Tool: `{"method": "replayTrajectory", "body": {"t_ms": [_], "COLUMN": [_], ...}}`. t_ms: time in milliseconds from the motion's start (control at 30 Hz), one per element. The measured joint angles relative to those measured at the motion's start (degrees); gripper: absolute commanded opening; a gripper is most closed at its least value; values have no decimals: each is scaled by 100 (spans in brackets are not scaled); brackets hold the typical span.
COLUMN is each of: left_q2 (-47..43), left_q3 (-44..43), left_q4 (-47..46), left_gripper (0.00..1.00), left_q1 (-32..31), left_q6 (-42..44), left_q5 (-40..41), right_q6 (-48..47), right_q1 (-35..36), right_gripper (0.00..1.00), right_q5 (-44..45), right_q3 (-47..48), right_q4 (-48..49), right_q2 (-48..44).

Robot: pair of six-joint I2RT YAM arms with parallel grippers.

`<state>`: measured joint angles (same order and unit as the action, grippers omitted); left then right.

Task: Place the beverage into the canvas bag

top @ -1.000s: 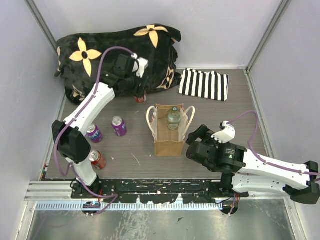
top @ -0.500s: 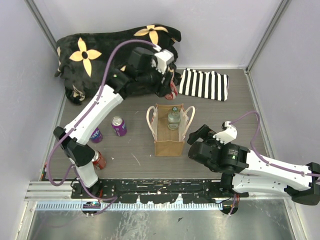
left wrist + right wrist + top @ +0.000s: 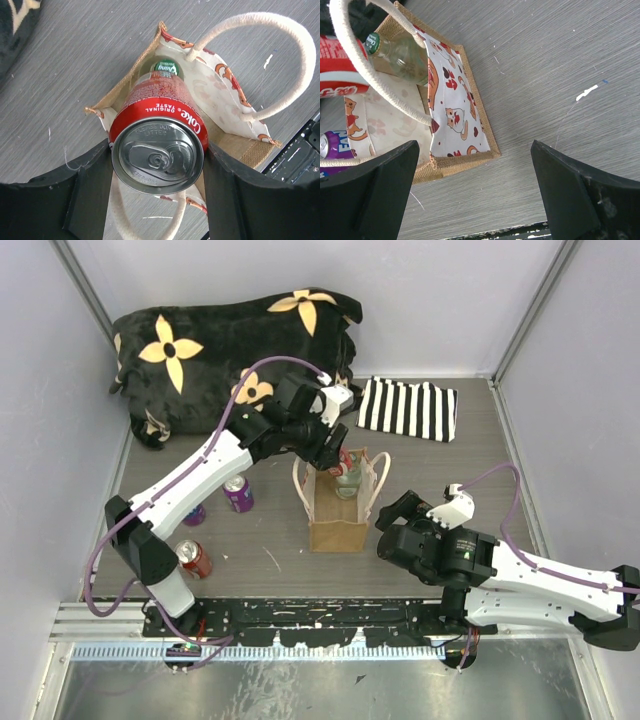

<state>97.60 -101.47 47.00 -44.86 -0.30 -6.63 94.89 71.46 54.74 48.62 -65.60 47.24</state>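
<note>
The canvas bag (image 3: 337,534) stands open mid-table, with a green-capped bottle (image 3: 348,481) inside. My left gripper (image 3: 338,454) is shut on a red Coke can (image 3: 346,459) and holds it just above the bag's far end. In the left wrist view the can (image 3: 160,125) sits between both fingers, its top facing the camera, over the bag's opening (image 3: 220,85) and the bottle's cap (image 3: 166,66). My right gripper (image 3: 396,510) is open and empty beside the bag's right front corner; its wrist view shows the printed side (image 3: 452,115), the bottle (image 3: 400,52) and the can (image 3: 340,70).
A purple can (image 3: 238,492) and a second one (image 3: 193,513), half hidden by the left arm, stand left of the bag. Another red can (image 3: 193,558) stands at front left. A black flowered blanket (image 3: 200,350) lies at the back, a striped cloth (image 3: 408,408) at back right.
My left gripper has carried the red can from beside the blanket at the back, rightward and then down over the bag's far end. The right arm has barely moved.
</note>
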Motion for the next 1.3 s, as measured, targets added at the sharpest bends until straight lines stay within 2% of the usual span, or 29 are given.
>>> {"method": "replayTrajectory", "body": {"t_ms": [533,867,1300], "left_q2": [-225,-404,-11], "left_q3": [181,960,1246], "left_q4": [-63,-208,-820], "left_gripper": [0,0,0], "left_q1": [-44,-83,-90], "left_q6": [-68,-11,9], "left_q5": [76,166,479], "right_q6": [2,42,59], "right_q1": [0,0,0], "right_gripper": [100,100,100], "right_q5": [0,0,0], "right_q3": [-9,-35,-35], "right_q4": [0,-9,-57], "right_q2": [0,-11,-13]}}
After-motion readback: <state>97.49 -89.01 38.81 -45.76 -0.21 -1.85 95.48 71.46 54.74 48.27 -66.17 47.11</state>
